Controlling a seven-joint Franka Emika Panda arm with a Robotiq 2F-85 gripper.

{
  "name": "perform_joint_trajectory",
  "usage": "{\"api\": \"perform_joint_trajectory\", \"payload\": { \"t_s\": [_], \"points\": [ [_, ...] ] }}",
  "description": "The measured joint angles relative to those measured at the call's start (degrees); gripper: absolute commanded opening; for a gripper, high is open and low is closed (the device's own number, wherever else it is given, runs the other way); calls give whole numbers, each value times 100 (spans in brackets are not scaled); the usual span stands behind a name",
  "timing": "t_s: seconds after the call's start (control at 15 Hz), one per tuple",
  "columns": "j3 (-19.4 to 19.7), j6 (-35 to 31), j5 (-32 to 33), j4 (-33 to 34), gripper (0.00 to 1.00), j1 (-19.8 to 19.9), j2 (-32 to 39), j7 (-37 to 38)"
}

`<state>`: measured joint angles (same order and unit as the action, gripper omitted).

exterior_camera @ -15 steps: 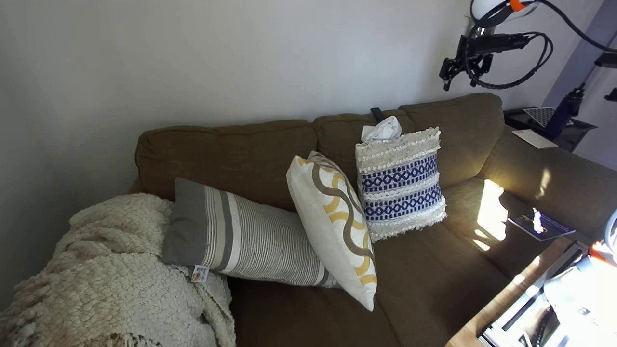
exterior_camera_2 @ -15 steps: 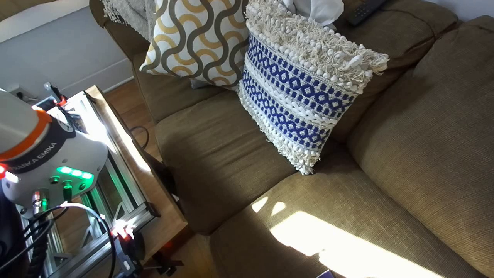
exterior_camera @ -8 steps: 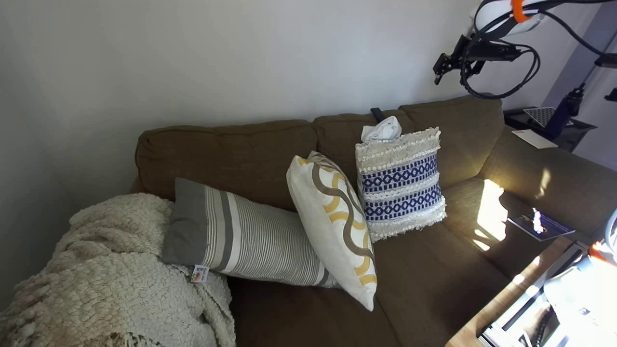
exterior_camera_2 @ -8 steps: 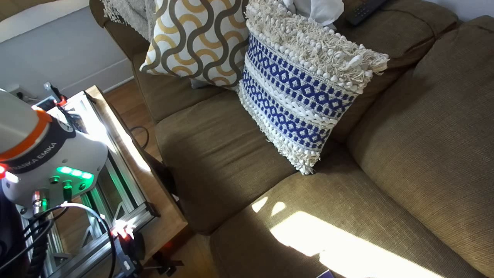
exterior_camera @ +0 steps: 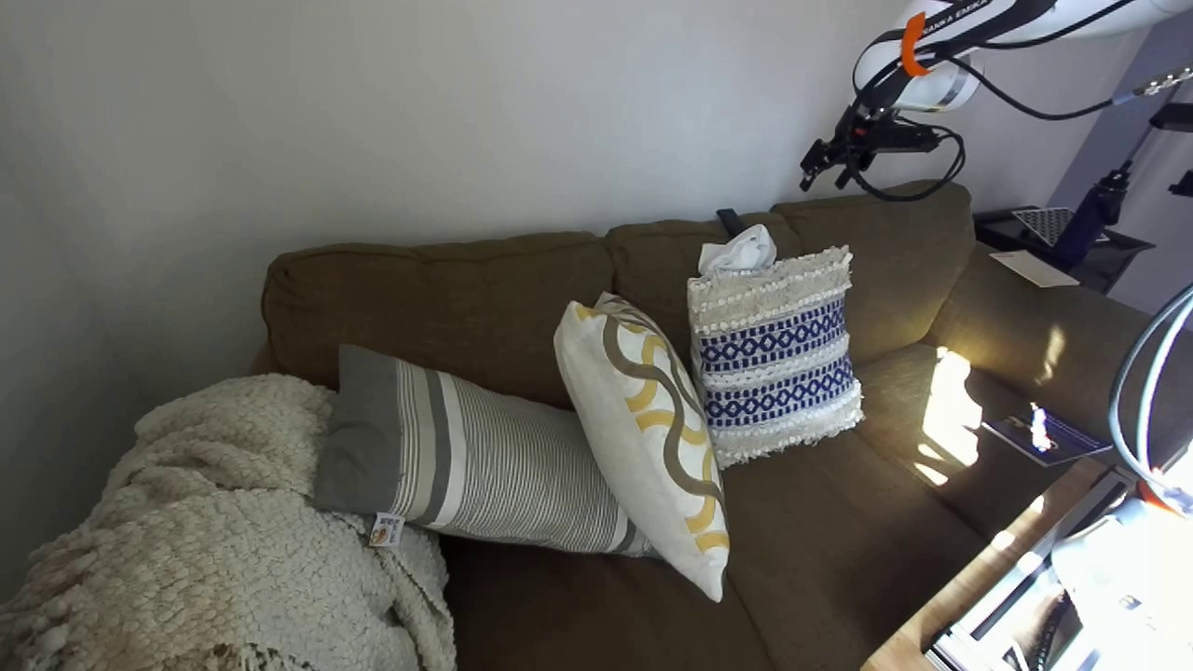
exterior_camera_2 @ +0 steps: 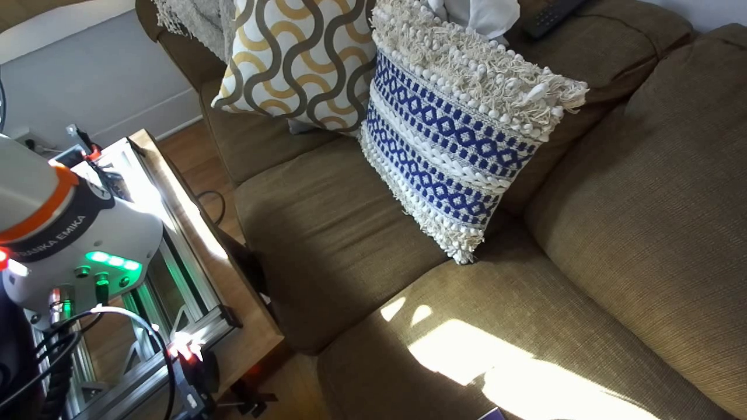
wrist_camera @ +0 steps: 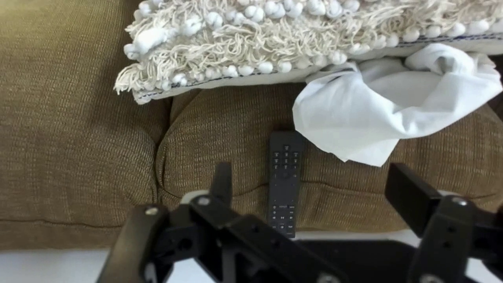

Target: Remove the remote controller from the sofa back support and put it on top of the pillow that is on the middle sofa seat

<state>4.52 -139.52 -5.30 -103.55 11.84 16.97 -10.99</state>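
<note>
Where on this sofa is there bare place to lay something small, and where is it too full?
Bare: the middle seat between blue-banded pillow and wooden table; the sunlit seat between that pillow and the booklet. Crowded: where blanket, striped pillow and swirl pillow overlap; the sofa back behind the blue-banded pillow, with white cloth and remote.

Remote controller [exterior_camera_2: 554, 17] cut off by the top edge in an exterior view; its key legends too small to read in the wrist view. Pillow [wrist_camera: 251, 43] cropped by the wrist view's top and right edges; fingers [wrist_camera: 412, 196] there out of focus. White cloth [exterior_camera: 741, 250] partly hidden behind the pillow in an exterior view.
</note>
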Motion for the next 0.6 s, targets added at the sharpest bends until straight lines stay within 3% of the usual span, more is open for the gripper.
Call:
{"api": "perform_joint_trajectory", "payload": {
  "t_s": [0.33, 0.6],
  "points": [
    [151, 1101, 558, 1608, 100, 28, 1076, -289],
    [148, 1109, 589, 1957, 100, 26, 1344, -257]
  ]
}}
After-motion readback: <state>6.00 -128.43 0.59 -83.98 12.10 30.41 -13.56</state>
